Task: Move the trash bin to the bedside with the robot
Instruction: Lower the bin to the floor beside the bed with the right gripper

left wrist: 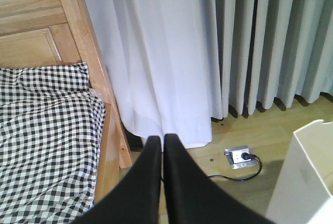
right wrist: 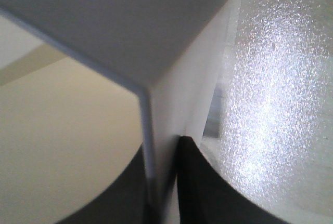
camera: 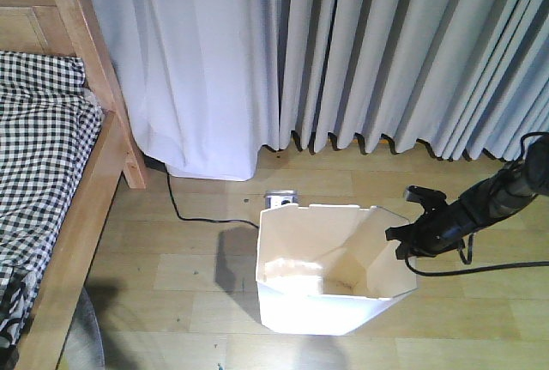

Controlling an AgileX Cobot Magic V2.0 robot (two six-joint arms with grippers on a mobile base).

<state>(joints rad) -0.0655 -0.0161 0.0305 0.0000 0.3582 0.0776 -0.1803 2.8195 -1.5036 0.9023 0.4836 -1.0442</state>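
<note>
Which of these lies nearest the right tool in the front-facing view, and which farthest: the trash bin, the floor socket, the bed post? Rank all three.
Measured from the right tool:
1. Trash bin: the tool grips its right wall.
2. Floor socket: just behind the bin's back-left corner.
3. Bed post: far left, by the curtain.

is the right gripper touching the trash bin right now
Touching. In the right wrist view, the right gripper has one black finger on each side of the trash bin wall, pinching the thin rim with no gap.
</note>
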